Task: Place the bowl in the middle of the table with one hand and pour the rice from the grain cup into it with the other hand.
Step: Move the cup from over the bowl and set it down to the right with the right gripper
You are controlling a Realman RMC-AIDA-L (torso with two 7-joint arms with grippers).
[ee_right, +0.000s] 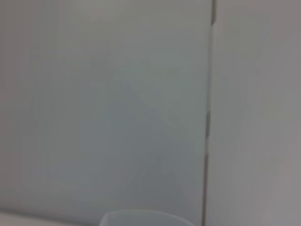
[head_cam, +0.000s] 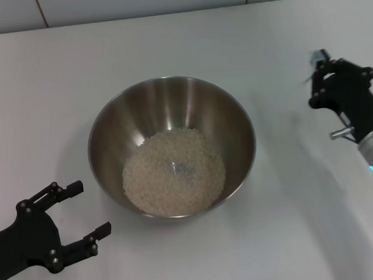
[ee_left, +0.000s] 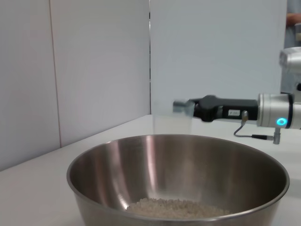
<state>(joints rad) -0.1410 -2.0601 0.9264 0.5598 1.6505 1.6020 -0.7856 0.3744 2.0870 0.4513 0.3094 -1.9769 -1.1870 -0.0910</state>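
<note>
The steel bowl stands in the middle of the white table with a pale heap of rice in its bottom. My left gripper is open and empty just to the bowl's near left, not touching it. My right gripper is out to the right of the bowl, well apart from it. In the left wrist view the right gripper is shut on the clear grain cup, held upright beyond the bowl; the cup looks empty. The cup's rim shows in the right wrist view.
A pale panelled wall runs along the table's far edge. Bare tabletop lies on all sides of the bowl.
</note>
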